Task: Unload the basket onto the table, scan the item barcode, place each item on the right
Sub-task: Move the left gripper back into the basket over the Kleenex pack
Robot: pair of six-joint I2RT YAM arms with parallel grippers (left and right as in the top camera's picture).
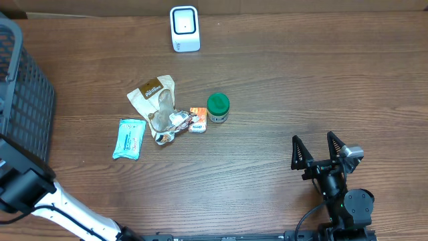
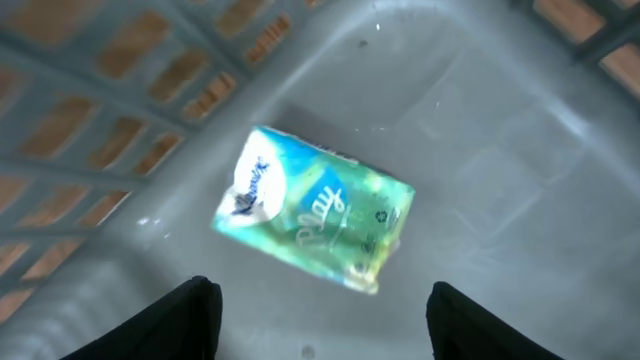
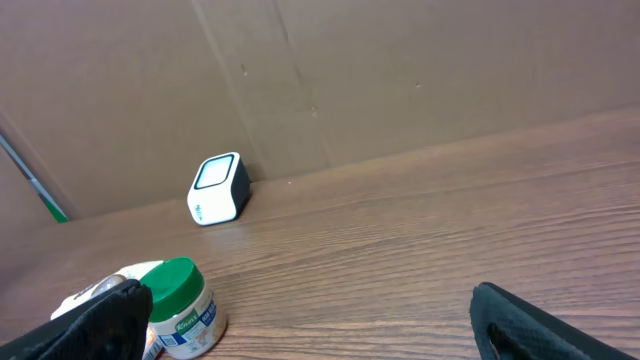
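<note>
- tissue pack [image 2: 315,210]: seen in the left wrist view only. lies tilted on the floor of the basket [image 2: 120,100]. overhead shows the basket at 9 o'clock, but not its contents.
- left gripper [image 2: 320,300]: left wrist view only. fingers moderately apart, nothing between them, clear of the pack.
- right gripper [image 1: 314,144]: overhead, 5 o'clock. jaws wide, empty.
- scanner [image 1: 184,28]: 12 o'clock on the counter [image 1: 301,80]. right wrist view has it at 10 o'clock.
- overhead, centre: brown pouch [image 1: 152,94], second tissue pack [image 1: 129,138], orange packet [image 1: 198,119].
- green-lidded jar [image 1: 218,107]: just beside the packet. also in the right wrist view, 7 o'clock.
</note>
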